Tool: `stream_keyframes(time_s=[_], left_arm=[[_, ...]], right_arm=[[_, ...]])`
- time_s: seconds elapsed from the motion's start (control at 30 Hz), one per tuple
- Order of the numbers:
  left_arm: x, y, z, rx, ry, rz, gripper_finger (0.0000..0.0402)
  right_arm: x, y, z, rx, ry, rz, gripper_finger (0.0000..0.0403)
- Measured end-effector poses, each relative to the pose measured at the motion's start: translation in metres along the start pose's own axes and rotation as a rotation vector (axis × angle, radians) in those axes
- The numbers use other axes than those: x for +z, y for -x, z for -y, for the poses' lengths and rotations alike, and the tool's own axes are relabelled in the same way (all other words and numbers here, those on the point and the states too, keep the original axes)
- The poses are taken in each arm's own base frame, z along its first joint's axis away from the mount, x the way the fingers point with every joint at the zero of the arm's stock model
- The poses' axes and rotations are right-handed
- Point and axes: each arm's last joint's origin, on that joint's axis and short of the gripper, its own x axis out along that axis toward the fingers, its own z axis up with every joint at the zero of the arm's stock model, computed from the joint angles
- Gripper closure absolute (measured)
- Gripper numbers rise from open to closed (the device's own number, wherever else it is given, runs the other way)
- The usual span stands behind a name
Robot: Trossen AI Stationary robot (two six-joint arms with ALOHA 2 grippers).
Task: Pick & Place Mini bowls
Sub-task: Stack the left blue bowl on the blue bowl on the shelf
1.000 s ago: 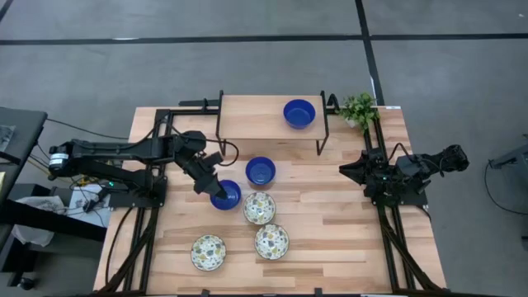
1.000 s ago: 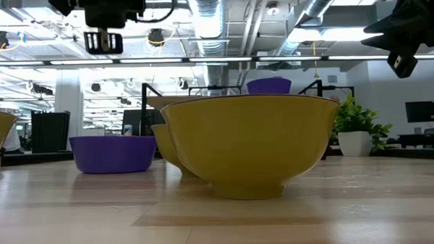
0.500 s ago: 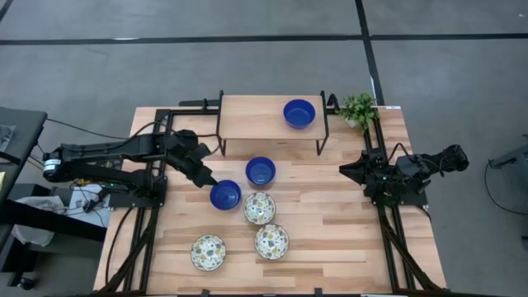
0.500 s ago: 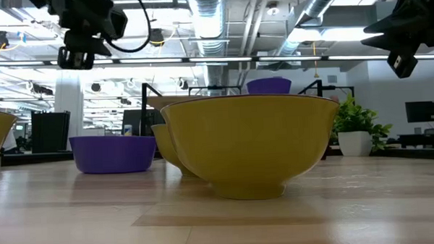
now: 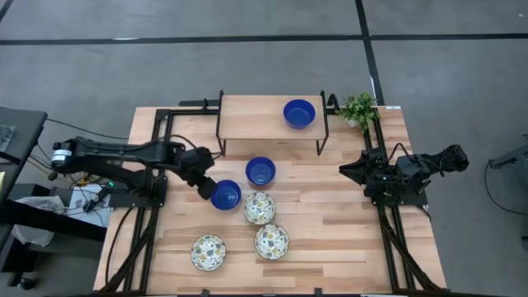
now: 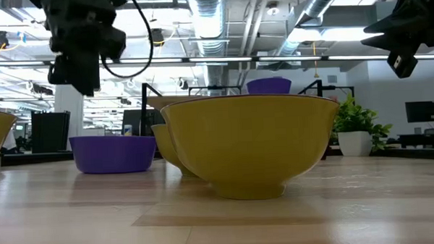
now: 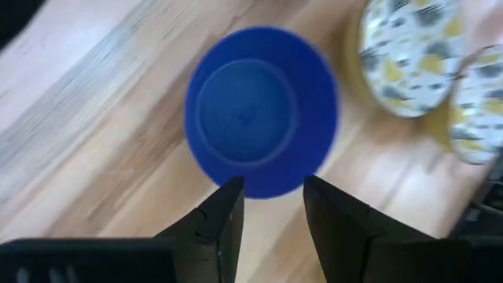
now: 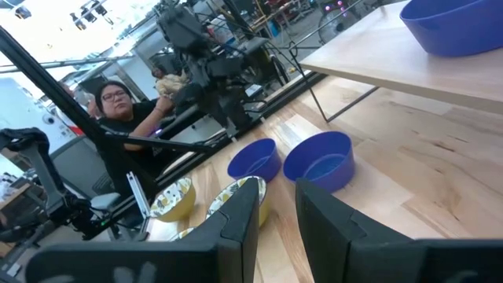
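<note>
Overhead, the left hand point(image 5: 206, 186) hovers at the nine o'clock side of a blue mini bowl point(image 5: 225, 195) on the tabletop point(image 5: 346, 231), fingers point(image 7: 222, 220) slightly parted and empty. Another blue bowl point(image 5: 260, 172) sits at two o'clock from it. The right hand point(image 5: 353, 169), narrowly parted and empty, waits at the tabletop's three o'clock edge.

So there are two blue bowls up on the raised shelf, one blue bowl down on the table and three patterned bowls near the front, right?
Not quite. The high view shows one blue bowl on the raised shelf and two blue bowls down on the table. The three patterned bowls near the front are as you say.
</note>
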Motion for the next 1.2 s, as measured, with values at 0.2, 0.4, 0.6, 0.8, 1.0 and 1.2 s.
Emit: stream_keyframes(time_s=[0.2, 0.4, 0.6, 0.8, 1.0, 1.2], left_arm=[[0.003, -0.018, 0.000, 0.064, -0.011, -0.067, 0.0270], [0.002, -0.022, -0.003, 0.105, -0.006, -0.089, 0.0270], [0.002, -0.021, -0.003, 0.107, -0.007, -0.081, 0.0270], [0.003, -0.022, -0.002, 0.102, -0.015, -0.076, 0.0270], [0.003, -0.022, -0.002, 0.098, -0.016, -0.072, 0.0270], [0.004, -0.022, -0.002, 0.096, -0.016, -0.070, 0.0270]], right_arm=[[0.000, 0.000, 0.000, -0.001, -0.001, 0.000, 0.0327], [0.000, 0.000, 0.000, -0.001, -0.001, 0.000, 0.0327], [0.000, 0.000, 0.000, -0.001, -0.001, 0.001, 0.0327], [0.000, 0.000, 0.000, -0.001, -0.001, 0.000, 0.0327], [0.000, 0.000, 0.000, -0.001, -0.001, 0.001, 0.0327], [0.000, 0.000, 0.000, -0.001, -0.001, 0.001, 0.0327]])
